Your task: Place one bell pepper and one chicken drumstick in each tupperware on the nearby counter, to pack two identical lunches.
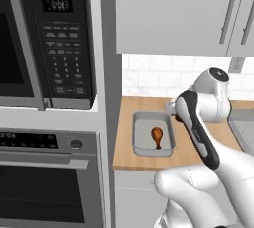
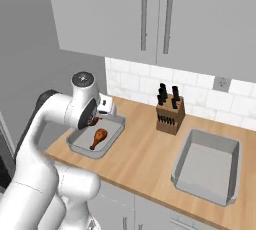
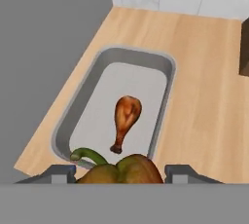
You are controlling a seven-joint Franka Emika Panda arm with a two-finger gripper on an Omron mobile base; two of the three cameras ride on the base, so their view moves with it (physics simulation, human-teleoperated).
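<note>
1. Two tubs sit on the table (image 2: pixel 145 159). Going left to right, the near tupperware (image 3: pixel 163 79) lies directly below the tool (image 3: pixel 119 173), and the far tupperware (image 2: pixel 230 149) sits well off to its right, past the knife block (image 2: pixel 169 115), with nothing in it.
2. We see one chicken drumstick (image 3: pixel 125 120) lying in the middle of the near tub, bone end pointing toward the tool.
3. We hold a bell pepper (image 3: pixel 124 172) in the tool: the jaws stand partly apart with the pepper filling the gap between them, its green stem (image 3: pixel 87 155) curling out to the left.
4. We judge the pepper to be over the near edge of the tub, not its centre. Released here, it could strike the rim and roll off onto the table, or over the front edge.
5. A round pepper dropped from height may bounce or land on the drumstick and knock it askew; lowering first would reduce that.
6. We still need a pepper and a drumstick for the far tub.
</note>
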